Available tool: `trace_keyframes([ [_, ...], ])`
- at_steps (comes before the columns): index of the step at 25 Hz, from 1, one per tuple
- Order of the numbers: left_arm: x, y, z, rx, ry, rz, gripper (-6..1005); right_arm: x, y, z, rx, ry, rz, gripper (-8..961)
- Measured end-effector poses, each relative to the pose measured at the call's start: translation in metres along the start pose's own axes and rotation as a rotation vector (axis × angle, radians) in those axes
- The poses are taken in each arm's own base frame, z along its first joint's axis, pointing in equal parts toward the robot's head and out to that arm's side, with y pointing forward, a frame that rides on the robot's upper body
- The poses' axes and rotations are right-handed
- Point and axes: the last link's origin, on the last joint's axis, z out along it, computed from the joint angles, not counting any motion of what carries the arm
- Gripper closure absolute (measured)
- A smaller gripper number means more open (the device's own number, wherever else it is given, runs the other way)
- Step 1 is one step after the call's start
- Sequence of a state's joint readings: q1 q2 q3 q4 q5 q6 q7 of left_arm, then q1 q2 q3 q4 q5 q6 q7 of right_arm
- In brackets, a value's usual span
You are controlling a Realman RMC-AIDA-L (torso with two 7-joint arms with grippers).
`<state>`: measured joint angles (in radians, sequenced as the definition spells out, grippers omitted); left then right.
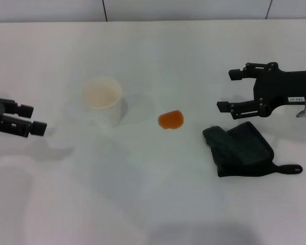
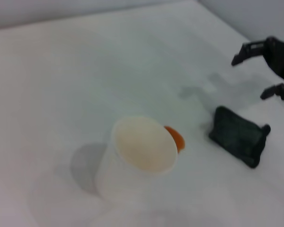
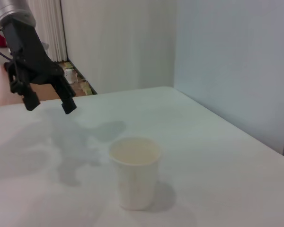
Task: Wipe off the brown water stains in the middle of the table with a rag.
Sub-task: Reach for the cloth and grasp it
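While the right gripper (image 1: 228, 91) hovers at the table's (image 1: 153, 204) right side w/ fingers spread wide, nothing is between them. The rag (image 1: 238, 149) lies flat just nearer than that gripper, apart from it, loop strap trailing right. The brown water stains (image 1: 171, 120) sit mid-table, left of the rag, right of a white paper cup (image 1: 103, 101). The left gripper (image 1: 35, 118) is far left, above the table, fingers slightly apart, holding nothing.
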<state>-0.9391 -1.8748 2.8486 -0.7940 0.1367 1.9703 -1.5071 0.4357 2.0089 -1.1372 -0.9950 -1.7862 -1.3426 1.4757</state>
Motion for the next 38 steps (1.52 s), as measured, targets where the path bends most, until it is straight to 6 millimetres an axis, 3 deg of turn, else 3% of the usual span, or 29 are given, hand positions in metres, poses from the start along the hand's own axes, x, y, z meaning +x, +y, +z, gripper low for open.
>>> trace_keyframes([
  [10,-0.001,0.001,0.016,0.001,0.004,0.078,108,0.003,0.0,0.0,0.005,0.004,0.004,84],
  [19,-0.029,0.002,0.037,0.019,0.082,0.119,108,0.003,0.0,0.001,0.005,0.003,0.005,83],
  [31,-0.033,0.002,0.035,0.021,0.115,0.102,109,0.009,-0.001,-0.001,0.003,0.074,0.021,84],
  [38,-0.034,0.001,0.032,0.03,0.123,0.102,107,0.009,-0.002,-0.006,-0.007,0.209,0.012,84],
])
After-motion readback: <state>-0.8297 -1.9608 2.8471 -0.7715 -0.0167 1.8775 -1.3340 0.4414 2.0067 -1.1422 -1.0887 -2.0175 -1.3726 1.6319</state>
